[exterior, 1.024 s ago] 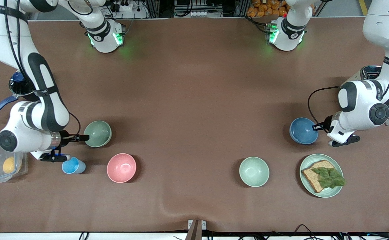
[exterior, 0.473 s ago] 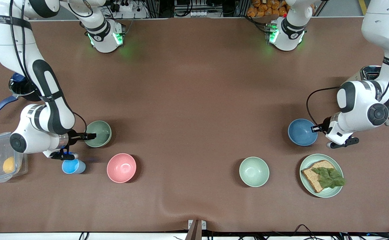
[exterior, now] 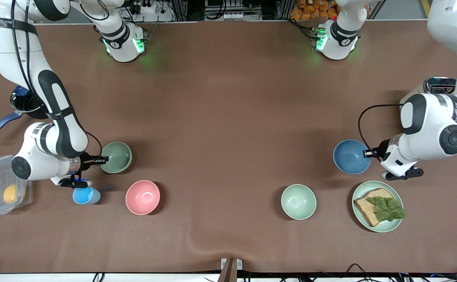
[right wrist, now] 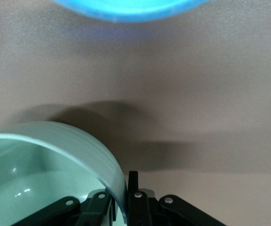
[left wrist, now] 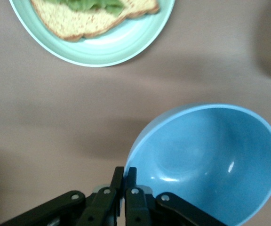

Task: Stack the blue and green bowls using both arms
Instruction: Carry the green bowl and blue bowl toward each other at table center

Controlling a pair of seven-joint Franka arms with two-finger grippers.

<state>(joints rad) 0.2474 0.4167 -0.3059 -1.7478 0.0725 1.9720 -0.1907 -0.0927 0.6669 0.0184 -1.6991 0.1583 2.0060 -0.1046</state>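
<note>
Brown table [exterior: 228,117], left tool [exterior: 367,153] pinching blue bowl [exterior: 351,156], right tool [exterior: 102,159] pinching green bowl [exterior: 116,157]

A robotics laboratory bench dressed as a kitchen. My two arm bases [exterior: 125,43] [exterior: 336,41] are bolted along the table's rear edge, green status lights glowing, on a brown mat [exterior: 228,98] that covers the whole table. Past that edge I see power strips [exterior: 146,8] and bundled cables, with more cables trailing at the edge nearest the front camera. The kitchen items are staged props: plain bowls [exterior: 142,197] [exterior: 298,201], a plate with bread and lettuce [exterior: 378,206], a chrome toaster [exterior: 439,84], a clear food box [exterior: 1,190] and a dark pan with a blue handle [exterior: 21,103].
</note>
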